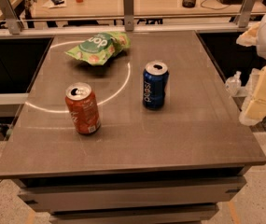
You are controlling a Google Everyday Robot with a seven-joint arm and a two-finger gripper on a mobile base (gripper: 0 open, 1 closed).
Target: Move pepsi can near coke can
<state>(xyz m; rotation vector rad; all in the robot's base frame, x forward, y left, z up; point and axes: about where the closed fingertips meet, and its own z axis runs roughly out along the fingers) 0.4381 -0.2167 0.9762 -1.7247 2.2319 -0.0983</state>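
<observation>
Progress on the task appears to be at its very start. The dark blue aluminium pepsi can [155,85], with white vertical lettering and a silver top, stands upright a little right of centre on the grey-brown tabletop [188,134]. The red-orange aluminium coke can [82,108], also upright, stands to its left and somewhat nearer the front edge, with a stretch of bare surface between them. The two cans are apart and not touching, so by my reading the approach, the grasp, the carry and the setting down beside the red-orange can are all left to do. The end effector [259,101] seems to belong to the pale cream, blocky arm parts at the right edge of the view, off the tabletop and well apart from the blue can, which stands free of it; it is wide open. A crumpled green snack bag [98,45] lies toward the back left, behind both cans and outside the line between them, so it should not block the move. A bright curved ring of reflected light crosses the surface between the cans, but it is only glare. A small clear plastic bottle [234,83] sits beyond the right edge, near the arm's likely way in, and may need avoiding.
</observation>
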